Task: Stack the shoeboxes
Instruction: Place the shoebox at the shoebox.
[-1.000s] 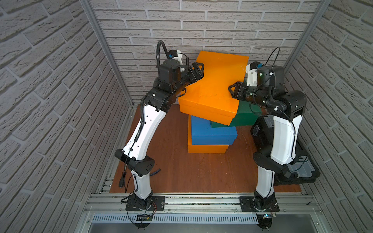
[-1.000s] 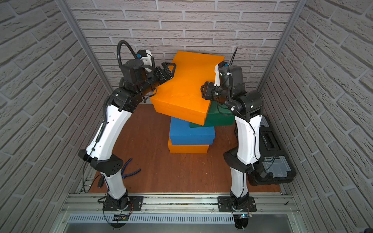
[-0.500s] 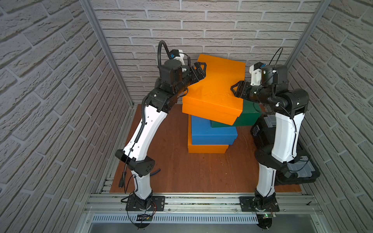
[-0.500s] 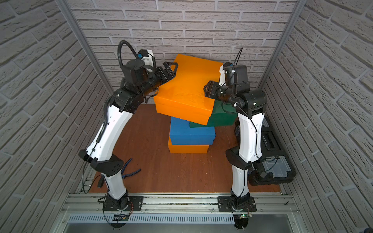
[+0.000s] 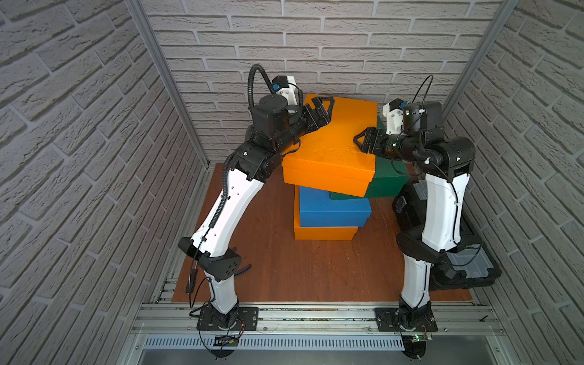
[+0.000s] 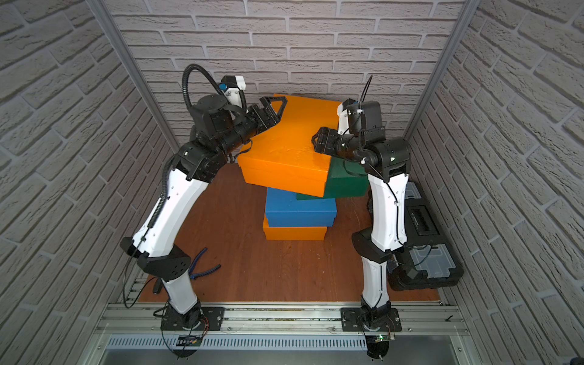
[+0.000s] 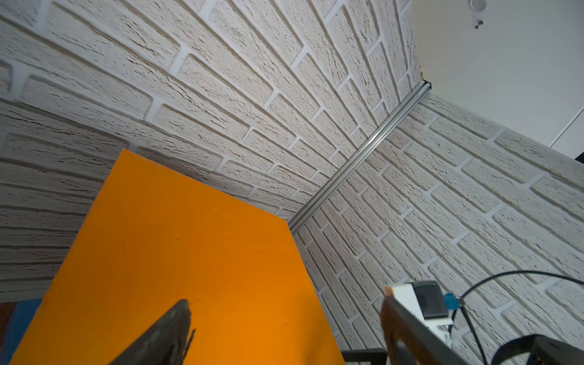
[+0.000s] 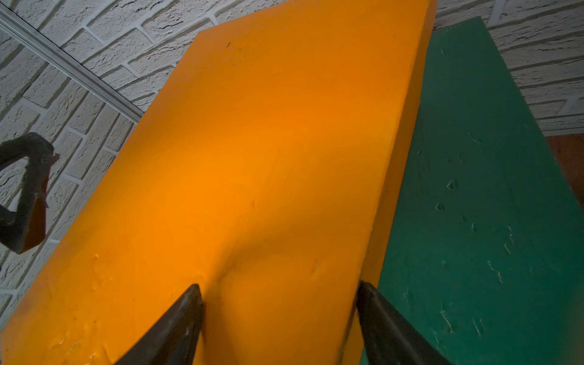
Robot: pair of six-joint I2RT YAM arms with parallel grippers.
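Four shoeboxes stand in one pile toward the back edge of the tabletop (image 5: 284, 268), slightly right of its middle. The lower orange box (image 5: 325, 232) (image 6: 295, 234) rests on the wood and the blue box (image 5: 335, 208) (image 6: 300, 211) sits squarely on it. The dark green box (image 5: 385, 180) (image 6: 344, 180) lies on the blue one and juts toward the right edge. The upper orange box (image 5: 341, 148) (image 6: 290, 148) lies on top, twisted and overhanging toward the left edge.

The left claw (image 5: 328, 110) (image 6: 279, 110) (image 7: 284, 303) is at this top box's back left corner with its jaws spread wide. In the left wrist view one finger (image 7: 170, 335) is over the lid and the other is past its edge; it grips nothing.

The right claw (image 5: 360, 140) (image 6: 316, 140) (image 8: 278, 284) is open astride the top box's right long edge. One finger (image 8: 177, 322) is on the lid by a dent, the other beside the side wall above the green lid. Whether the pads touch, I cannot tell.
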